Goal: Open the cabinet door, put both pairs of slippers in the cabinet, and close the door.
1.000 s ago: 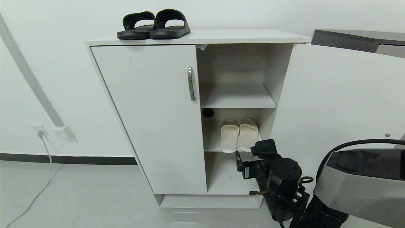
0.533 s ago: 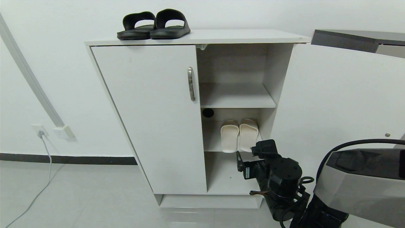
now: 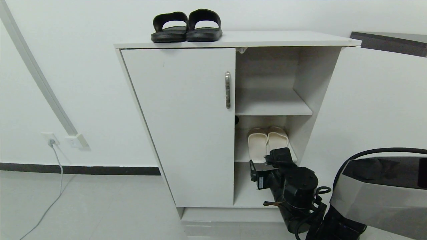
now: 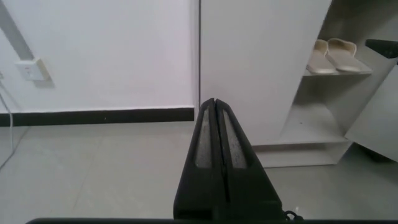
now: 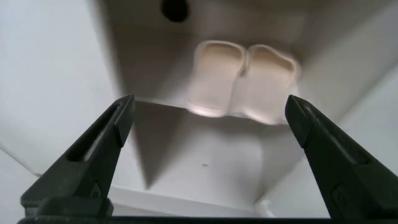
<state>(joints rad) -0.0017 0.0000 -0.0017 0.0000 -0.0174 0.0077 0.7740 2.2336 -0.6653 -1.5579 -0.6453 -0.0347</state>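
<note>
A pair of black slippers [image 3: 186, 27] stands on top of the white cabinet [image 3: 233, 39]. Its left door [image 3: 180, 123] is closed and its right door [image 3: 367, 100] is swung wide open. A pair of white slippers [image 3: 267, 142] [image 5: 242, 79] [image 4: 336, 55] lies side by side on the middle shelf. My right gripper [image 3: 265, 160] [image 5: 210, 104] hangs open just in front of and below that shelf, holding nothing. The upper shelf [image 3: 272, 108] is bare. My left gripper [image 4: 214, 124] is shut and empty, low over the floor, left of the cabinet.
A metal handle [image 3: 228, 90] runs down the closed door's right edge. A wall socket with a grey cable [image 3: 50, 140] and a slanted conduit [image 3: 36, 76] are on the left wall. A grey unit [image 3: 390, 38] stands behind the open door. Bare floor [image 3: 83, 206] lies to the left.
The whole head view has shifted, so the cabinet now sits further right in the picture: the camera moved. The slippers lie as before and the right gripper stays open.
</note>
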